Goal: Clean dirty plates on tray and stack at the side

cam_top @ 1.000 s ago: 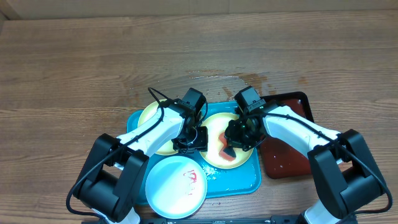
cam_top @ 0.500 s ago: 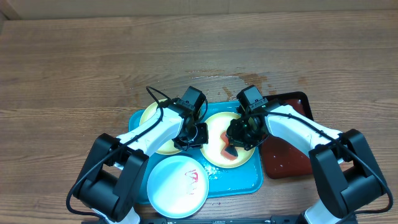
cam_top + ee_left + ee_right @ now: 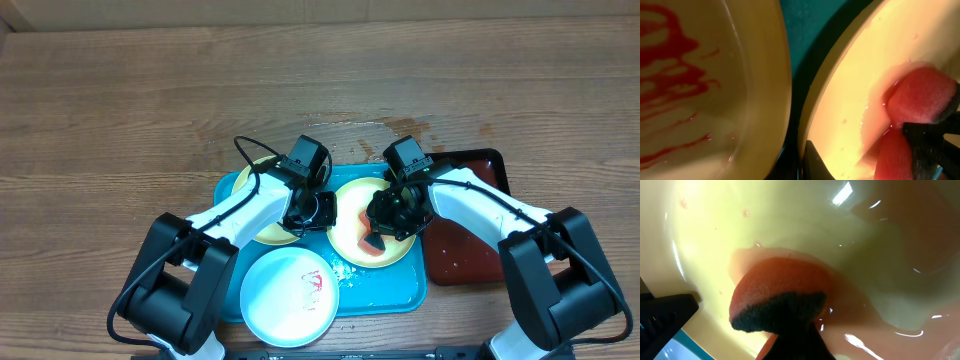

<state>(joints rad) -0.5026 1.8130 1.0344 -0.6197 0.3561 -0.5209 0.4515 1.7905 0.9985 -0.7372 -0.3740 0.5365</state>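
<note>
your right gripper (image 3: 385,222) is clamped on a red sponge (image 3: 775,292), pressing it into the wet smear on the middle plate (image 3: 346,238). your left gripper (image 3: 312,212) is closed, seemingly pinching that plate's left rim, though the wrist view is too tight to be sure. the second yellow-green plate (image 3: 255,195) lies beside it on the tray (image 3: 390,292). the pale blue plate (image 3: 290,300) overhangs the tray's front edge. a dark red-brown tray (image 3: 465,240) sits to the right.

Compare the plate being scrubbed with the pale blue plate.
Rim: the scrubbed plate is yellow-green, the pale blue plate blue-white. Mess: the scrubbed plate has a wet pink film around the red sponge; the pale blue plate has thin red streaks, untouched. Position: the scrubbed plate sits inside the tray; the pale blue plate overhangs its near edge. Both are round.
</note>
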